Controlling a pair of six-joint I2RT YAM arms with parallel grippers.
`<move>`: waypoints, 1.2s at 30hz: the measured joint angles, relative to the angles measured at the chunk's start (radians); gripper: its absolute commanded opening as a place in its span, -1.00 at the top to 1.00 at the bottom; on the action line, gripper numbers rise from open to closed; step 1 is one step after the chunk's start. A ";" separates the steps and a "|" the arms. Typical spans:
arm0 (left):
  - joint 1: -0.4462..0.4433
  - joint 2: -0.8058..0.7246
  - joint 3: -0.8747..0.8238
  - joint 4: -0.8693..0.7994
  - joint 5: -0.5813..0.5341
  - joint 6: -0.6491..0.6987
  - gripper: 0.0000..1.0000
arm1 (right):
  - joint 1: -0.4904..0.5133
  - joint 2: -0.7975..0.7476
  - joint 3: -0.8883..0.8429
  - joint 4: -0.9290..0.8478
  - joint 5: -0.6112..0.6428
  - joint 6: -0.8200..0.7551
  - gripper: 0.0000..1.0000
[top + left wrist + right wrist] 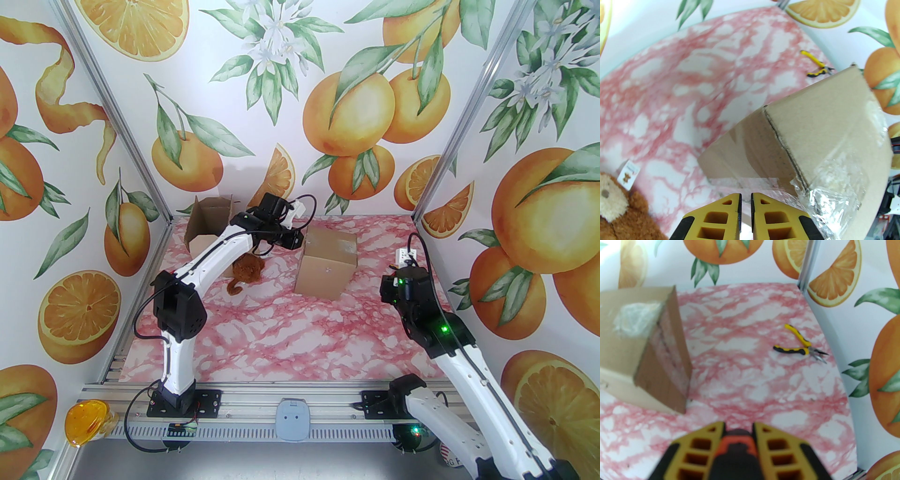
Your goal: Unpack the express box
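1. Two grippers are in play. The left gripper (745,195) is narrow, with a thin slit between the yellow pads and nothing in it. It hangs at the taped corner of the closed brown cardboard express box (822,121).
2. The right gripper (738,425) is clamped on an orange-and-black tool (737,451). It's probably a cutter, though it's too blurred for me to be sure. It sits well to the right of the box.
3. I judge we're at the opening step, since the crinkled clear tape (834,187) still seals the flap seam. Next I'd steady the box with the left gripper and bring the tool's tip along that seam, keeping the cut shallow.
4. The pink marbled table (300,337) is open in front of the box and to its right.
5. The yellow-handled pliers (799,346) lie near the right wall. The brown plush bear (628,211) and an opened cardboard carton (206,225) crowd the left arm's side.
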 measured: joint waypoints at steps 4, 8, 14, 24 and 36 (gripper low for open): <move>-0.037 0.058 0.140 -0.050 -0.008 0.025 0.58 | -0.031 0.019 0.000 -0.001 -0.023 0.010 0.94; -0.065 0.088 0.215 -0.084 -0.007 0.041 0.49 | -0.090 0.059 0.010 -0.008 -0.043 0.010 0.95; -0.109 0.140 0.295 -0.110 -0.007 0.047 0.34 | -0.198 0.121 0.070 -0.041 -0.057 -0.009 0.94; -0.192 0.211 0.388 -0.108 -0.006 0.046 0.06 | -0.243 0.229 0.216 -0.114 -0.026 -0.123 0.94; -0.169 0.211 0.377 -0.136 -0.089 0.060 -0.37 | -0.249 0.446 0.235 -0.111 -0.019 -0.212 0.95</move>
